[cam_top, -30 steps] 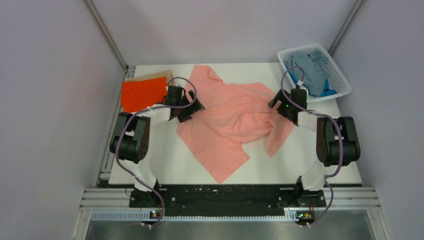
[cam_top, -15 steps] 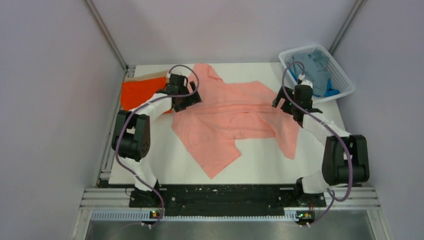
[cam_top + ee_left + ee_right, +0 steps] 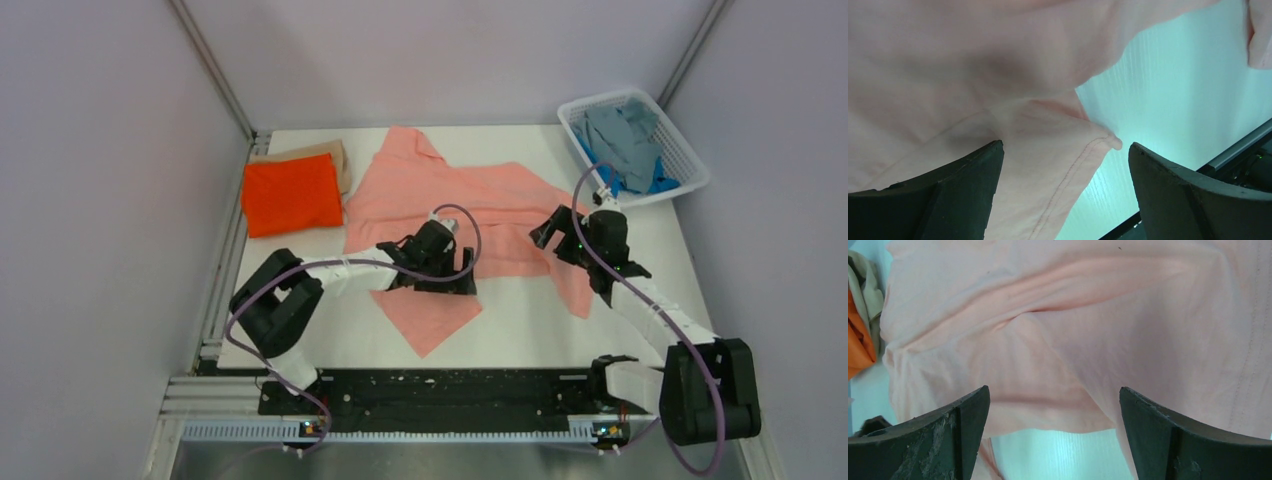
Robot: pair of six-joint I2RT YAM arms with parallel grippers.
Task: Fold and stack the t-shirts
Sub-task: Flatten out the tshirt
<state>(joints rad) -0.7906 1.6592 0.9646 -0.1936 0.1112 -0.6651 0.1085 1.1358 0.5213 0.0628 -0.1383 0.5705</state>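
The salmon pink t-shirt (image 3: 440, 200) lies spread and rumpled across the table's middle. My left gripper (image 3: 455, 278) is open over its near part; the left wrist view shows a hemmed corner (image 3: 1083, 150) between the jaws. My right gripper (image 3: 552, 232) is open over the shirt's right side; in the right wrist view the cloth (image 3: 1073, 330) lies ahead of the jaws. A folded bright orange t-shirt (image 3: 292, 194) lies on a tan t-shirt (image 3: 320, 153) at the back left. Grey (image 3: 620, 135) and blue (image 3: 655, 183) t-shirts sit in the basket.
The white mesh basket (image 3: 690, 165) stands at the table's back right corner. Bare white table (image 3: 540, 320) shows near the front, right of the shirt's lower point. Purple-grey walls enclose the table on three sides.
My left gripper has moved from the back left to the right and nearer, to the shirt's middle front. My right gripper has moved nearer. The shirt lies a little wider.
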